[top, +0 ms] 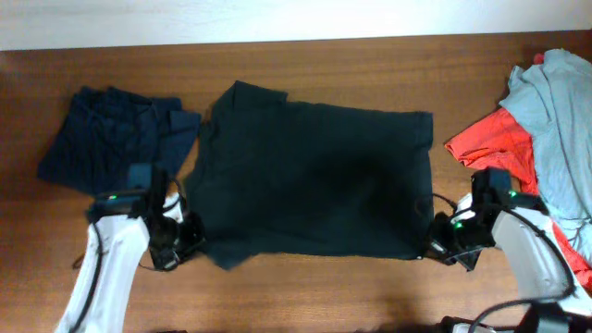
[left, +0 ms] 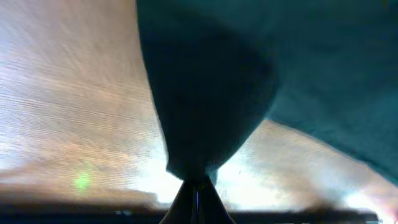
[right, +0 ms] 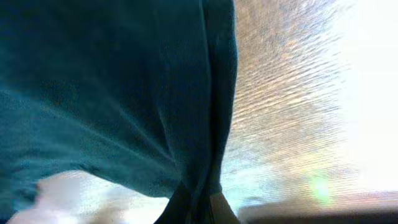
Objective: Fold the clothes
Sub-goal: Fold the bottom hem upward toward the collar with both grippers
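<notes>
A very dark T-shirt (top: 314, 180) lies spread flat across the middle of the wooden table (top: 370, 65). At the shirt's near left corner my left gripper (top: 192, 242) is shut on the fabric; in the left wrist view the cloth (left: 211, 93) rises in a bunched cone from the closed jaws of the left gripper (left: 196, 186). At the near right corner my right gripper (top: 431, 248) is shut on the shirt's edge. In the right wrist view the hem (right: 214, 93) runs down into the closed right gripper (right: 199, 202).
A folded dark navy garment (top: 116, 139) lies at the back left, just beyond the left arm. A pile with a red garment (top: 495, 143) and a light grey-blue one (top: 560, 120) sits at the right edge, beside the right arm.
</notes>
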### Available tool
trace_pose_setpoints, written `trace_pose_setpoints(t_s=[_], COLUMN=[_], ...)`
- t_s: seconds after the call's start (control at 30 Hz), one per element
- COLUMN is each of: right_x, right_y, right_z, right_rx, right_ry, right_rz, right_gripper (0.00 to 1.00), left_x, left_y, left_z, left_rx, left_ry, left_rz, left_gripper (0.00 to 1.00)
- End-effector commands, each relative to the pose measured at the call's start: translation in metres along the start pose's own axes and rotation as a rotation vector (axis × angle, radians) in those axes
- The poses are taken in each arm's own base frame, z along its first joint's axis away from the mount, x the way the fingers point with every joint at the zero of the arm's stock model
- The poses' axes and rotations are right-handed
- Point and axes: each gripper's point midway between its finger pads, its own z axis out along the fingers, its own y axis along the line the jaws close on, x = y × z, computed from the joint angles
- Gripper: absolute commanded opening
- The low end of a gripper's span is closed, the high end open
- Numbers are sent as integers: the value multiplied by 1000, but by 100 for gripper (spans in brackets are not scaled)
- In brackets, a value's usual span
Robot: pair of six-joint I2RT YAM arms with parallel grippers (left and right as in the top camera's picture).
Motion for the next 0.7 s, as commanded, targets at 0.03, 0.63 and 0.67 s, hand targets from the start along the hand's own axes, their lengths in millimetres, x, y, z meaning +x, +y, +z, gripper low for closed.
trace_pose_setpoints(t_s=[0.03,0.63,0.67], right_x=[-18,-91,-97], right_y=[13,81,82], right_z=[-30,-8,-7], right_rx=[1,-324,-330], right_ry=[-99,-187,-199], right_rz=[-61,-119,-107], right_gripper=[4,8,8], left_x=[-32,-134,-140], left_y=[-9,-68,-73], left_z=[-42,-12,-11], left_rx=[-19,189,198], left_ry=[-201,-388,-406], left_rz=[73,186,198], left_gripper=[1,1,1])
